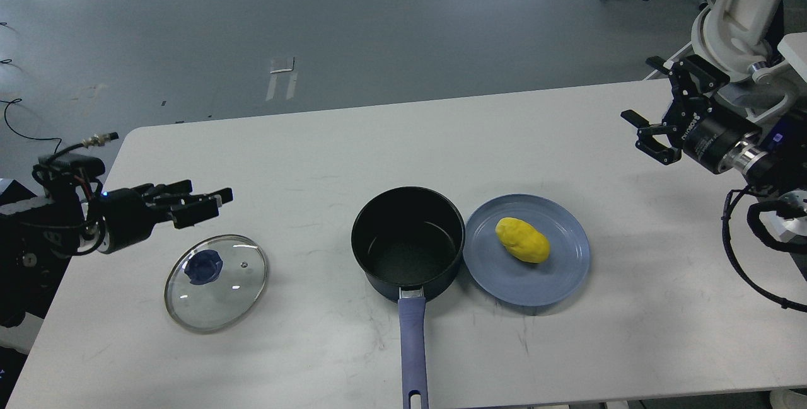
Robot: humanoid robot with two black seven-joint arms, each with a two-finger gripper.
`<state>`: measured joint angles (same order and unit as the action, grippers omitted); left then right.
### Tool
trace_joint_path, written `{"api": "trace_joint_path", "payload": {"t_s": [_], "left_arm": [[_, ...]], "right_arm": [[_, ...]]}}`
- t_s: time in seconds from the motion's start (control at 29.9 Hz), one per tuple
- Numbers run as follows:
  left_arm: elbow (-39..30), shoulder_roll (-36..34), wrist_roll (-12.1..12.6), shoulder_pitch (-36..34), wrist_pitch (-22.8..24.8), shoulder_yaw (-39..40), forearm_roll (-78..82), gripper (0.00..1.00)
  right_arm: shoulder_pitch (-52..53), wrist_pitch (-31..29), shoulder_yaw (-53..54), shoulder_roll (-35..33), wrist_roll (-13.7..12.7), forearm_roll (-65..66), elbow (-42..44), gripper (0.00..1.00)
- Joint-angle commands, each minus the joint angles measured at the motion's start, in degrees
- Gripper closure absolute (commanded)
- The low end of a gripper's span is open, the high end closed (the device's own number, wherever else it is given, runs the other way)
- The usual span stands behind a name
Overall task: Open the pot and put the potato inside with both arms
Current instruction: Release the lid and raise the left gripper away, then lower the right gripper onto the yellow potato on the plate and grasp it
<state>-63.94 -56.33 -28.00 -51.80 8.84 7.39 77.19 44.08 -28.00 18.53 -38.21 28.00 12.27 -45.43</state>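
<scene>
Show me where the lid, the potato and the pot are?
glass lid [216, 283], head view, on the clear glass.
potato [522, 240], head view, its yellow middle.
pot [408, 251], head view, its black inside.

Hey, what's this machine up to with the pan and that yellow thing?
A two-armed robot is partway through loading a saucepan. The dark navy saucepan with the long blue handle stands open on the white table; its round glass lid with the blue knob lies on the table to its left, just below the left end effector, which holds nothing. The small yellow potato sits on a flat blue-grey plate beside the saucepan. The right end effector hangs open, empty, off to the right.
</scene>
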Motion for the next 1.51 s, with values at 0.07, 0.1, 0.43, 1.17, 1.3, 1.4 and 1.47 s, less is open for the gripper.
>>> {"api": "trace_joint_path", "payload": {"t_s": [0.07, 0.1, 0.43, 1.17, 1.3, 1.4, 1.47], "left_arm": [[-1.63, -0.36, 0.0, -6.72, 13.21, 2.0, -26.44, 0.02], [-1.72, -0.19, 0.0, -6.99, 16.09, 3.4, -34.66, 0.02], [-0.93, 2.19, 0.48, -5.33, 19.16, 7.72, -73.66, 0.02], [-1.02, 3.77, 0.66, -0.23, 19.16, 9.66, -75.43, 0.02], [-1.02, 3.86, 0.75, -0.23, 19.16, 9.66, -75.43, 0.02], [-1.02, 3.86, 0.66, -0.23, 19.16, 9.74, -75.43, 0.02], [-1.02, 3.86, 0.75, -0.23, 19.16, 10.01, -75.43, 0.02]], "right_arm": [[9.87, 0.0, -3.49, -5.55, 0.0, 15.57, -3.96, 0.0], [12.93, 0.0, -4.8, -5.99, 0.0, 19.95, -5.1, 0.01], [29.22, 0.0, -22.47, -2.05, 0.0, 50.47, -14.07, 0.01], [35.55, 0.0, -43.4, 17.99, 0.0, 74.57, -13.55, 0.01], [35.46, 0.0, -45.42, 20.19, 0.0, 74.57, -11.62, 0.01], [35.2, 0.0, -45.95, 21.07, 0.0, 74.57, -9.78, 0.01], [35.03, 0.0, -46.13, 21.86, 0.0, 74.57, -9.33, 0.01]]}}
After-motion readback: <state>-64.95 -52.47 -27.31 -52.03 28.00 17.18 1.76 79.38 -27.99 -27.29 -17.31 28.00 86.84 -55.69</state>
